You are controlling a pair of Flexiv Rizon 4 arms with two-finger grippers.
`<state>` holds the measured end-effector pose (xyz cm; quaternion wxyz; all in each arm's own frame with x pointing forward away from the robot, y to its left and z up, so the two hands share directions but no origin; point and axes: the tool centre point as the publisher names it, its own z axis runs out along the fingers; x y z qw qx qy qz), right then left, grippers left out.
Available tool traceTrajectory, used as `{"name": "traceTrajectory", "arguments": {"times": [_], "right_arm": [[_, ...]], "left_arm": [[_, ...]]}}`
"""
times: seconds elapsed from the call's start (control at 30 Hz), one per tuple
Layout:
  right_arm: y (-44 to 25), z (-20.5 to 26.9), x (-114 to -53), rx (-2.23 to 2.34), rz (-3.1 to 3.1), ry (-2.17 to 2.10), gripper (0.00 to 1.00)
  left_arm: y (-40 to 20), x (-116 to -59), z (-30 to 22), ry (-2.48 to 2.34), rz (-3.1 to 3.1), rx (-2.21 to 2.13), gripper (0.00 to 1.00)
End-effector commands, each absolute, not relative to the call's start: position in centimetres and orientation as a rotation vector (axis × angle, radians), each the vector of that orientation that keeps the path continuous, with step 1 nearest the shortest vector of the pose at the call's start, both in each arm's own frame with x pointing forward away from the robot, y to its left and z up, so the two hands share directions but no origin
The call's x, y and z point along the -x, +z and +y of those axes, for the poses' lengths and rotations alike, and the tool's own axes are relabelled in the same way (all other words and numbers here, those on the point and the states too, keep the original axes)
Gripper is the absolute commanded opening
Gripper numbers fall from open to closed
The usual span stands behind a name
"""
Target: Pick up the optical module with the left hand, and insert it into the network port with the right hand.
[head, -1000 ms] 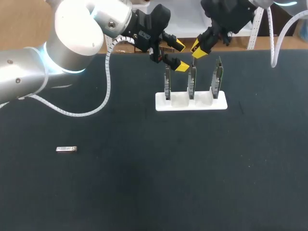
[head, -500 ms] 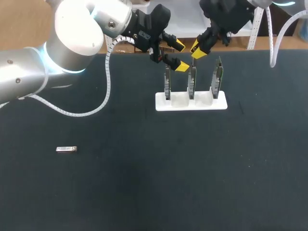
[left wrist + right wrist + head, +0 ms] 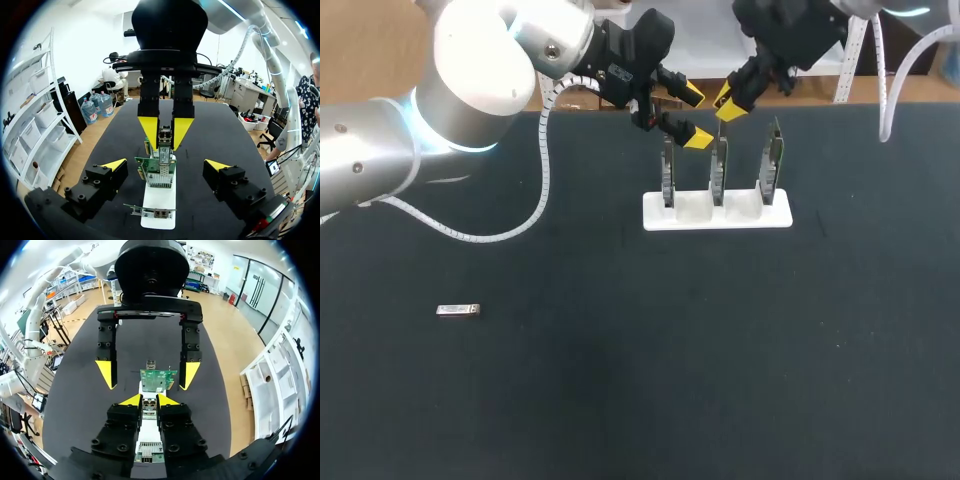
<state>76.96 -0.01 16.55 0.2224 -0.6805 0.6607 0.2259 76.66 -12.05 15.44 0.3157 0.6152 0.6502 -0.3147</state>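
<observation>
Optical module (image 3: 458, 310) lies flat at 9 o'clock, likely light, rigid and slick, so we'd pinch its long sides; left gripper (image 3: 695, 117) is spread by the card stand (image 3: 717, 212) at 12, and the right gripper (image 3: 725, 103) is nearly shut on something.

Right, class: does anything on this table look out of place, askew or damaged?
One thing: a small silver optical module lies flat and alone on the mat, far from the white rack where both claws are, the left claw open, the right claw shut on a metal part. The three cards stand upright; no damage shows.
</observation>
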Motion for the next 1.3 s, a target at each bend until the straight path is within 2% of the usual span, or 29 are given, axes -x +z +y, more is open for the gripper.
{"name": "traceTrajectory", "arguments": {"times": [0.03,1.0,1.03,1.07,1.1,1.13,1.3], "right_arm": [[16.5,0.0,-76.7,1.874,1.827,0.614,0.00],[15.4,-0.4,-76.7,1.857,1.849,0.643,0.00],[15.5,-0.4,-76.7,1.854,1.850,0.643,0.34],[15.6,-0.4,-76.7,1.832,1.843,0.658,0.55],[15.7,-0.5,-76.8,1.831,1.844,0.654,0.96],[15.7,-0.5,-76.8,1.832,1.845,0.652,1.00],[15.9,-0.7,-76.7,1.803,1.840,0.665,1.00]], "left_arm": [[15.4,-76.6,-12.1,-0.827,1.711,-1.620,1.00],[15.4,-76.6,-12.1,-0.827,1.711,-1.620,1.00],[15.4,-76.6,-12.1,-0.827,1.711,-1.620,1.00],[15.4,-76.6,-12.1,-0.827,1.711,-1.620,1.00],[15.4,-76.6,-12.1,-0.827,1.711,-1.620,1.00],[15.4,-76.6,-12.1,-0.827,1.711,-1.620,1.00],[15.4,-76.6,-12.1,-0.827,1.711,-1.620,1.00]]}}
